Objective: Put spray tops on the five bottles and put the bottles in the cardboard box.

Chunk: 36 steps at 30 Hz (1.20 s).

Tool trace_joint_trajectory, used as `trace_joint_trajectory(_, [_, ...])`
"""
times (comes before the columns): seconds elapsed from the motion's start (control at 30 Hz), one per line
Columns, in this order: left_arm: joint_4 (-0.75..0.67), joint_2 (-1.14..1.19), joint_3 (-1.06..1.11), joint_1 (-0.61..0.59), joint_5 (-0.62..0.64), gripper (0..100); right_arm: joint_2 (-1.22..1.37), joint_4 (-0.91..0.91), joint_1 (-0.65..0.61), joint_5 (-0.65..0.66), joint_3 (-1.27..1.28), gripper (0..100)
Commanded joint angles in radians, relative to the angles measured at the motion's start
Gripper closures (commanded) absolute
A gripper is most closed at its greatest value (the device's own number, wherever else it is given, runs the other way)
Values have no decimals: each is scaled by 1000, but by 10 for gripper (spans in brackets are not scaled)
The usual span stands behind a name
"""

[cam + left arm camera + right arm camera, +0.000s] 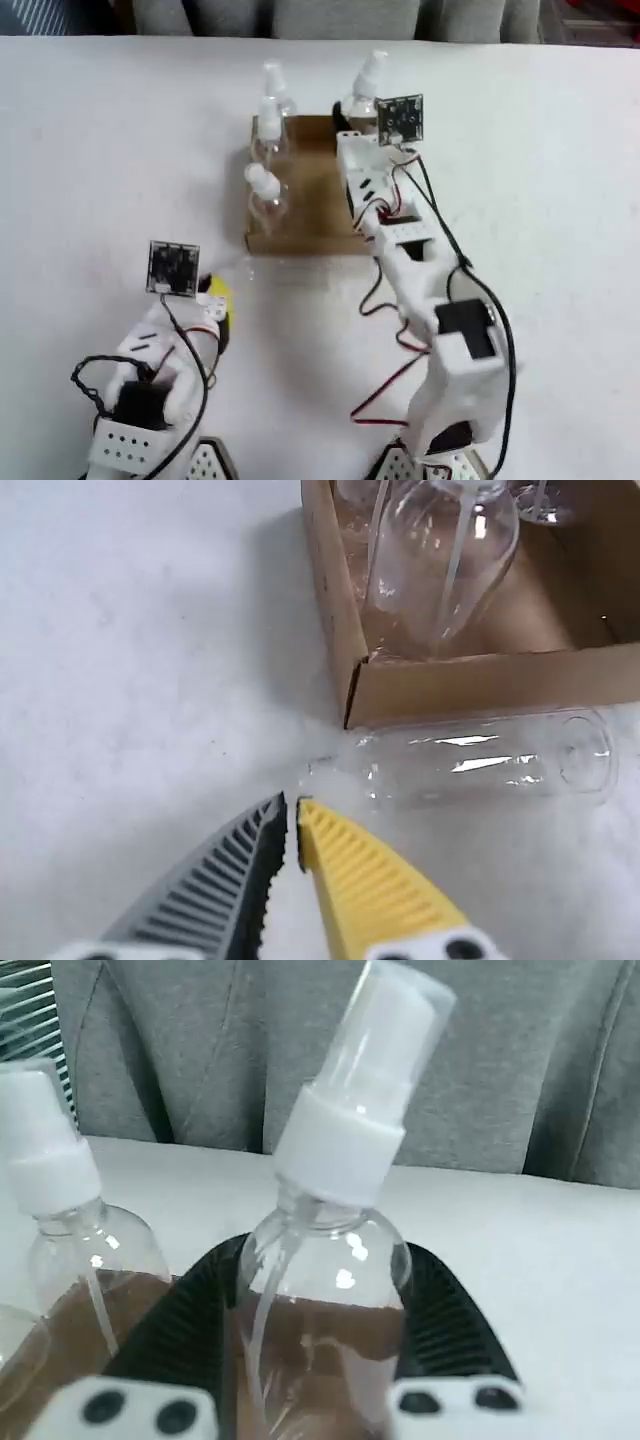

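Right claw [322, 1360] is clamped around 1 upright capped bottle [330, 1290] at the upper right corner of the cardboard box [315, 190]. Left claw [292, 815], nearly closed and empty, is nearer the lying bottle [480, 765], just ahead of its tips, long axis along the box's near wall

Left arm [150, 385] and right arm [445, 390]: white printed shells, black servos [465, 325], loose red/black cables [385, 390], square black wrist camera boards [173, 268]; left gripper [292, 802] has one grey ribbed finger [215, 880], one yellow [370, 880]; right gripper [325, 1260] black, white screw-holed base.
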Motion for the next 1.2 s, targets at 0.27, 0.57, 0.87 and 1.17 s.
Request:
trace_joint_trajectory(0.27, [-3, -5, -2, -5, -14, 977, 157, -27, 48, -5, -238, 983])
trace_joint_trajectory(0.57, [-3, -5, -2, -7, -14, 977, 259, -28, 47, -5, -328, 983])
trace_joint_trajectory(0.87, [-3, -5, -2, -7, -14, 977, 329, -58, 42, -5, -358, 983])
trace_joint_trajectory(1.17, [-3, -5, -2, -7, -14, 977, 323, -143, 30, -3, -253, 983])
